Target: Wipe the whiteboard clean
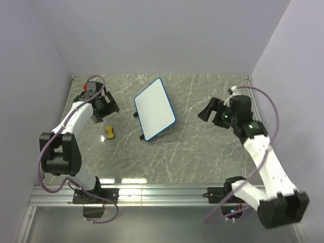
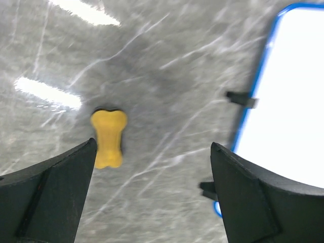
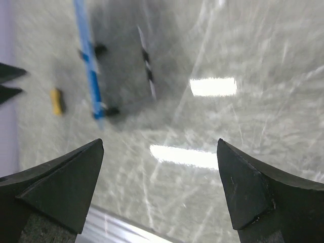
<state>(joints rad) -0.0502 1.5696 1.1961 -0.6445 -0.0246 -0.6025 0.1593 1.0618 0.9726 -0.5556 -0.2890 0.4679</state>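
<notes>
Plainly, the left gripper (image 2: 153, 144) and right gripper (image 3: 159, 144) both gape, empty. The whiteboard (image 1: 154, 109) lies mid-surface (image 1: 202, 152), its long axis running far-to-near and seemingly propped. The eraser (image 1: 110, 132) lies between it and the left gripper, so the left arm is nearer.

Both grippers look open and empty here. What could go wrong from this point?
1. The eraser lies loose on the table close to the open left gripper; a low swing could knock it away.
2. The whiteboard stands on small feet right beside that gripper; a bump on its rim might slide or tip it.
3. Its surface looks blank from above, but faint marks could be washed out by glare, so calling it erased is uncertain.
</notes>
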